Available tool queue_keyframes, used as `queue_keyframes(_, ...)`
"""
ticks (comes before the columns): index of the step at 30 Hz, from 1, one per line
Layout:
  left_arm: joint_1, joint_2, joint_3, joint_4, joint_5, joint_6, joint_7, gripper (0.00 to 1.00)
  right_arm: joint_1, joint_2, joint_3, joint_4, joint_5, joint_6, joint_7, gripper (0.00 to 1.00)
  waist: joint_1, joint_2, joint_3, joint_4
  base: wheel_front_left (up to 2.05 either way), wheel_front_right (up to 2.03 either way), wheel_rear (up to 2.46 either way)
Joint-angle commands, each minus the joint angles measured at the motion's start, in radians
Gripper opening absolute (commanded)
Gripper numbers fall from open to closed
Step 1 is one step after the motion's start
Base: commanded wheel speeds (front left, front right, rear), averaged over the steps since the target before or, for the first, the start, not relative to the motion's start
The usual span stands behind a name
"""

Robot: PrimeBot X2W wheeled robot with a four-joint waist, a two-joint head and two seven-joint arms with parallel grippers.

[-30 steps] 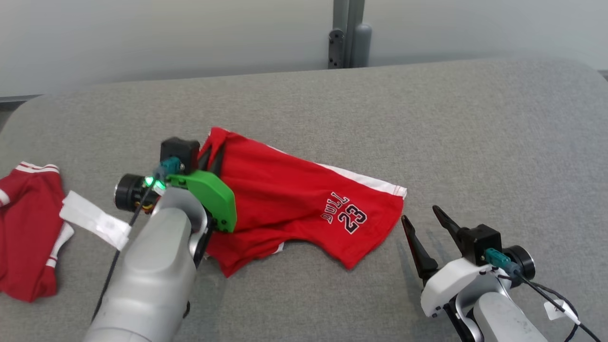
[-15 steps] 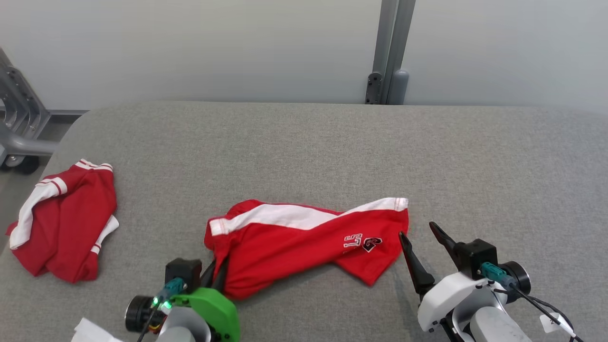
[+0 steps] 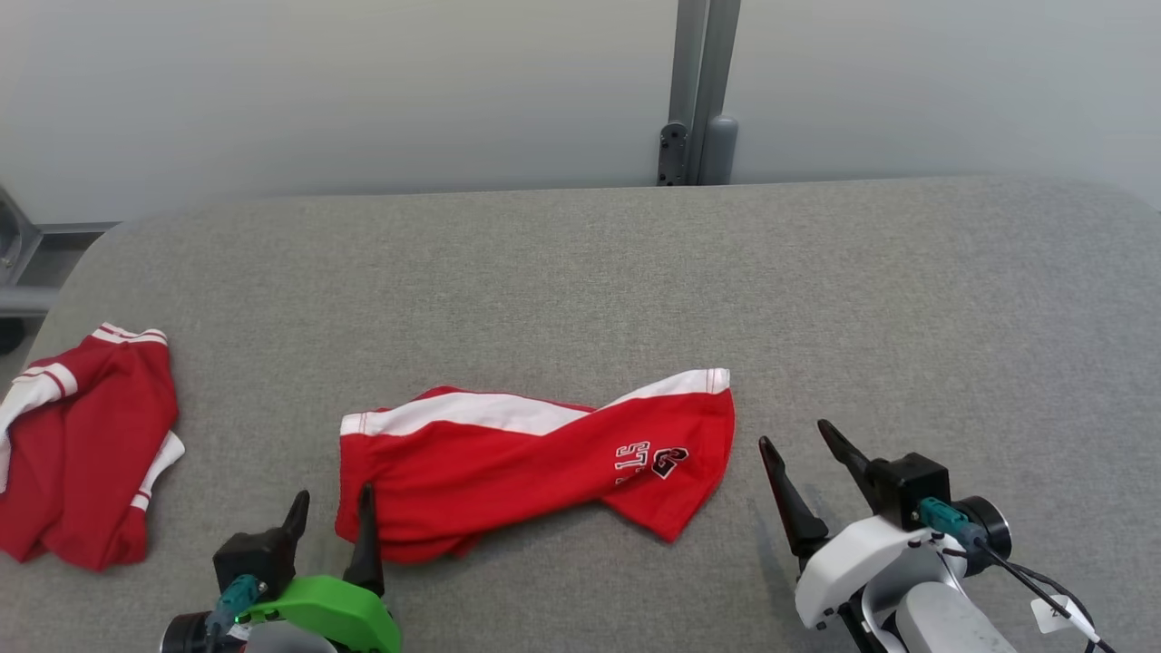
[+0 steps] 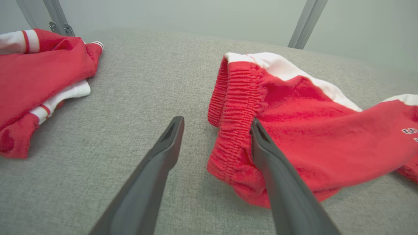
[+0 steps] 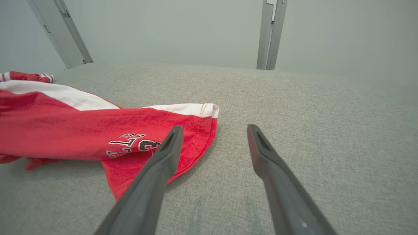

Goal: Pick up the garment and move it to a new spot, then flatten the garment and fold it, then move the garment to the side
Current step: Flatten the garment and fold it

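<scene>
Red fabric shorts with white side stripe: crumpled at centre front of grey fabric surface. Left gripper: fingers spread, empty, at shorts' left end. Right gripper: spread, empty, just beside right end. Second red-and-white garment: far left.

Left gripper: long dark tapered fingers, bright green shell, teal connector. Right gripper: same fingers, white shell (paper tag on black cable).
</scene>
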Motion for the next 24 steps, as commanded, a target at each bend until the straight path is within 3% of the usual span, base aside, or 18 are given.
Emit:
queue_keyframes(1, 0.027, -0.005, 0.015, -0.027, 0.022, 0.002, 0.000, 1.00, 0.001, 0.003, -0.006, -0.007, -0.006, -0.001, -0.003, 1.00, 0.0000, 0.0000, 0.001, -0.012, 0.00, 0.00, 0.00)
queue_keyframes(6, 0.066, -0.029, 0.093, -0.171, 0.076, -0.019, 0.000, 1.00, 0.018, 0.016, -0.047, -0.046, -0.015, -0.001, -0.003, 1.00, 0.0000, 0.0000, -0.003, -0.037, 0.00, 0.00, 0.00)
queue_keyframes(11, 0.081, -0.040, 0.133, -0.219, 0.112, -0.032, 0.000, 1.00, 0.030, 0.028, -0.089, -0.093, -0.027, -0.001, -0.003, 1.00, 0.0000, 0.0000, -0.014, -0.064, 0.00, 0.00, 0.00)
queue_keyframes(17, 0.066, -0.046, 0.152, -0.160, 0.095, -0.053, 0.000, 1.00, 0.043, 0.032, -0.083, -0.105, -0.013, -0.001, -0.003, 1.00, 0.0000, 0.0000, -0.020, -0.092, 0.00, 0.00, 0.00)
queue_keyframes(24, 0.009, -0.046, 0.140, -0.081, -0.003, -0.060, 0.000, 1.00, 0.050, 0.032, -0.065, -0.087, -0.002, -0.001, -0.003, 1.00, 0.0000, 0.0000, -0.017, -0.106, 0.00, 0.00, 0.00)
